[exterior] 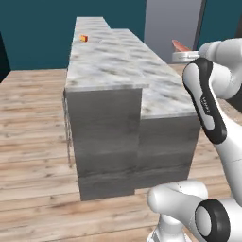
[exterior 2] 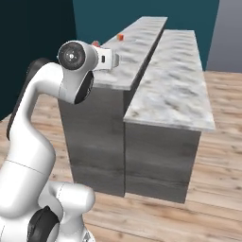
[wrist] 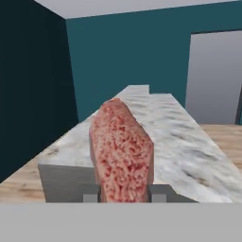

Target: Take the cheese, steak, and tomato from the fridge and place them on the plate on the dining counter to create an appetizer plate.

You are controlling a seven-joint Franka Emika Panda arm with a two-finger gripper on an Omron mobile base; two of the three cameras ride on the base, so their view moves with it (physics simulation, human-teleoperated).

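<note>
Steak (wrist: 122,151) clamped upright between the fingers (wrist: 92,197).

The slab stands on edge between the two tips, held above the near end of the marble bench (wrist: 175,142). In the left base view its reddish tip (exterior: 179,45) projects beyond the arm. A small orange cheese (exterior: 83,38) lies toward the far end of the upper bench top.
</note>
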